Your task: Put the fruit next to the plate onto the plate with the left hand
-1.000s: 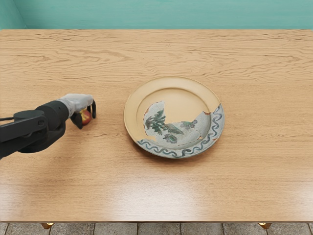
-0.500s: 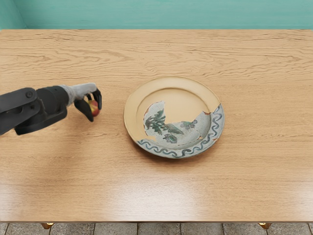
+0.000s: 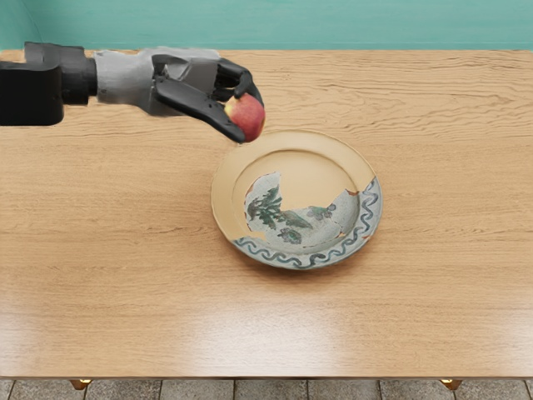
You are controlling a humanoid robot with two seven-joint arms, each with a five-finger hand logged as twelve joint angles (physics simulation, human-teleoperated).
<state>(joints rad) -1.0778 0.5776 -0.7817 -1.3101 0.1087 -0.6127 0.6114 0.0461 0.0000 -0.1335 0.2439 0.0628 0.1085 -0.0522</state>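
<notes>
Wooden table (image 3: 125, 275), teal wall behind; left hand (image 3: 200, 87) gripping apple (image 3: 246, 115) above plate (image 3: 225, 192) rim.

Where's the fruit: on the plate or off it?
Off. The left hand grips the fruit, held up by the far-left rim of the plate; it does not rest on the plate.

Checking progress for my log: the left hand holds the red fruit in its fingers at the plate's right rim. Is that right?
Not quite. The head view shows the left hand holding the red fruit in its fingers at the far left rim of the plate, not its right rim.
</notes>
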